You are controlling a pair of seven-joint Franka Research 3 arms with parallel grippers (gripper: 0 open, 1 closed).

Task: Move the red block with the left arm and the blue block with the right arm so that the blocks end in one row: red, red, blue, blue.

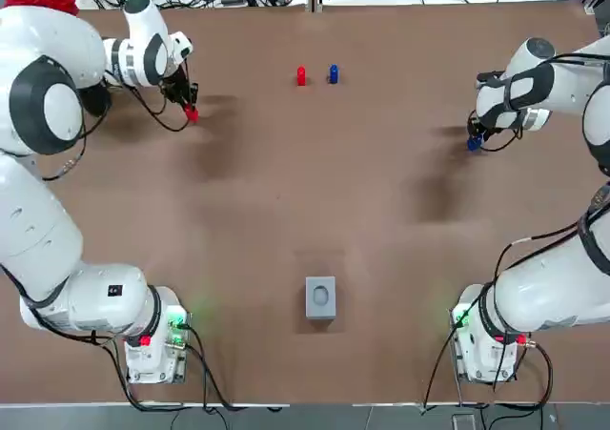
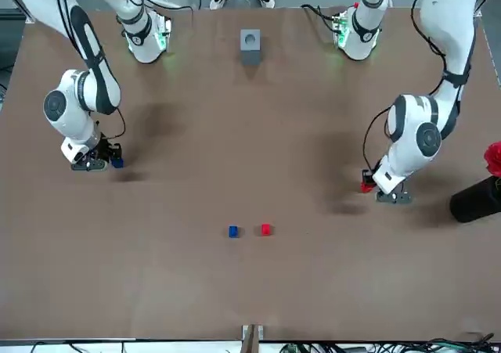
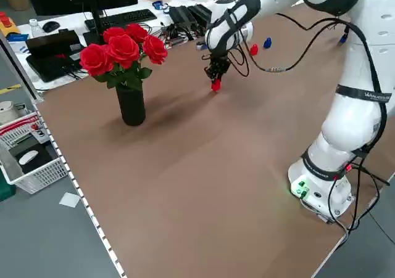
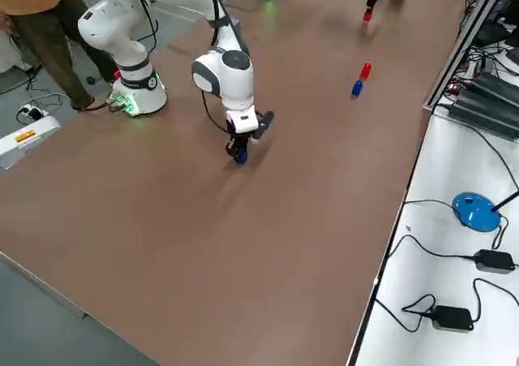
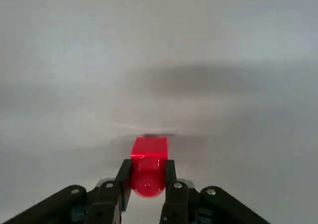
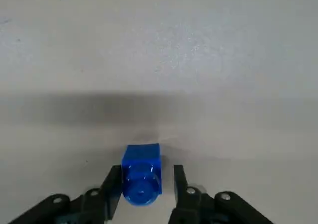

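Two small blocks stand side by side at the far middle of the table: a red block (image 1: 301, 75) and a blue block (image 1: 333, 73), a small gap between them. At the far left, my left gripper (image 1: 190, 104) is shut on a second red block (image 1: 192, 114) (image 5: 148, 169), its fingers pressed against both sides. At the right, my right gripper (image 1: 474, 136) stands low over a second blue block (image 1: 474, 145) (image 6: 142, 177). This blue block sits between the open fingers, with a gap showing on one side.
A grey square piece (image 1: 320, 296) lies near the table's near edge, between the arm bases. A black vase of red roses (image 3: 129, 74) stands at the far left corner, behind the left arm. A person (image 4: 49, 25) stands beside the right arm's base.
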